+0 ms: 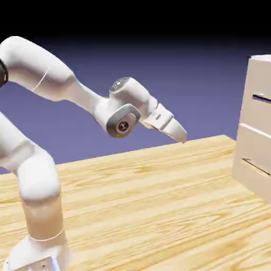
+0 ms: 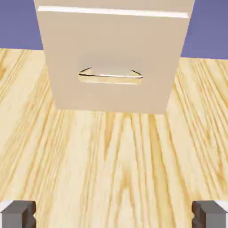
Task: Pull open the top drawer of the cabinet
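The pale beige cabinet [image 1: 254, 153] stands at the exterior view's right edge, partly cut off. Its top drawer [image 1: 260, 77] is flush with the front, and the thin dark handle [image 1: 262, 98] shows as a short slit. My gripper [image 1: 180, 133] hangs in the air well to the left of the cabinet, tilted down toward it and touching nothing. In the hand view the cabinet [image 2: 111, 44] faces me from a distance. The drawer front that reaches the table carries a bar handle [image 2: 110, 75]. My gripper [image 2: 114, 216] is open, with only bare table between the fingertips [image 2: 18, 213].
The wooden table [image 1: 148, 201] stretches between the arm's base and the cabinet. A seam [image 2: 111, 11] near the hand view's top separates the lowest drawer front from the one above it.
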Tool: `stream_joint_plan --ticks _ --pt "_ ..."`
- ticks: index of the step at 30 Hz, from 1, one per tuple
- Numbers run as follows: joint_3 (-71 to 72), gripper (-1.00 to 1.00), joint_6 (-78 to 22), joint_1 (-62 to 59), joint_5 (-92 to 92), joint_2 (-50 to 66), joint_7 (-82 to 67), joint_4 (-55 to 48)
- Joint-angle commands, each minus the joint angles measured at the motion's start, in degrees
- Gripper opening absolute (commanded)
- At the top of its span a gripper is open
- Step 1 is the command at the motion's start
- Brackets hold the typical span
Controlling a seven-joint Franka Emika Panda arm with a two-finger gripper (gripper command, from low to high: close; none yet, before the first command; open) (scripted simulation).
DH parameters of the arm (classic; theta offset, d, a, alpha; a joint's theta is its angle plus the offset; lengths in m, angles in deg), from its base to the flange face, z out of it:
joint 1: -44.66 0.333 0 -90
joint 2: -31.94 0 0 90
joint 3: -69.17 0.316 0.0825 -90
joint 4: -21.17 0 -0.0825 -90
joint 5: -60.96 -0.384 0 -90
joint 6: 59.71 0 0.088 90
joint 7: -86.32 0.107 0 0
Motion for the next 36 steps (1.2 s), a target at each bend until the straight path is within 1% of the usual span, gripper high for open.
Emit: stream_joint_plan --ticks 1,36 --pt "1.1 0.0 -0.3 -0.7 2.4 1.4 -2.5 -1.3" --pt "40.9 0.0 -9.6 -24.8 85.4 51.0 -89.7 -46.8"
